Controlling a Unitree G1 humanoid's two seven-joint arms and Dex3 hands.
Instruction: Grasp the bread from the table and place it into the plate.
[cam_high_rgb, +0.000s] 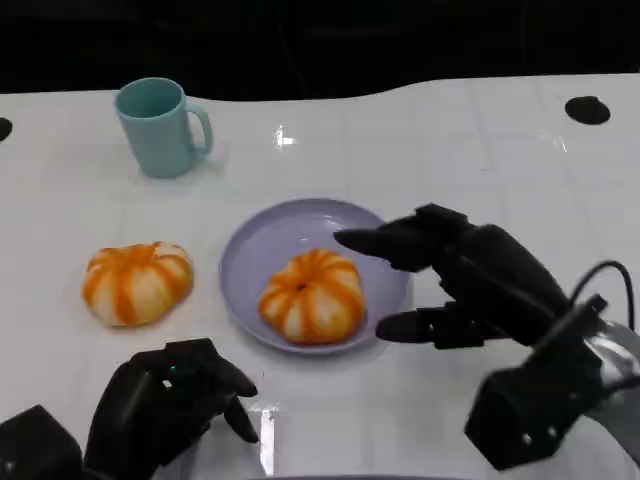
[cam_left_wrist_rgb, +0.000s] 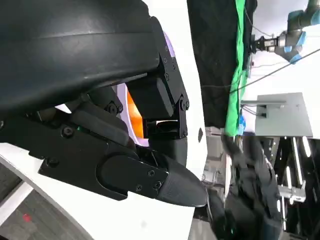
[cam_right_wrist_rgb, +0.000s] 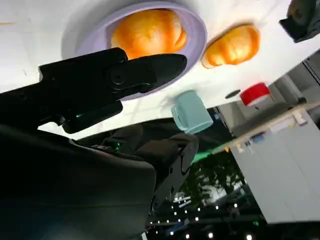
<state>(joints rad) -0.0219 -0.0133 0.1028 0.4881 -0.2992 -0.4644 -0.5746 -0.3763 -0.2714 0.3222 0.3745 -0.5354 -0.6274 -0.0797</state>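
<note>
One orange-and-white striped bread (cam_high_rgb: 313, 296) lies in the lavender plate (cam_high_rgb: 270, 235) at the table's middle; the right wrist view shows it as bread (cam_right_wrist_rgb: 148, 31) in the plate (cam_right_wrist_rgb: 197, 30). A second bread (cam_high_rgb: 137, 282) lies on the table left of the plate, also seen as bread (cam_right_wrist_rgb: 233, 46). My right hand (cam_high_rgb: 460, 275) hovers just right of the plate, fingers spread, holding nothing, apart from the bread. My left hand (cam_high_rgb: 165, 405) hovers at the front left with fingers curled in and nothing in them.
A teal mug (cam_high_rgb: 158, 127) stands at the back left, handle to the right. A black round mark (cam_high_rgb: 587, 110) sits at the back right. White table (cam_high_rgb: 470, 160) lies bare between mug and plate and at the far right.
</note>
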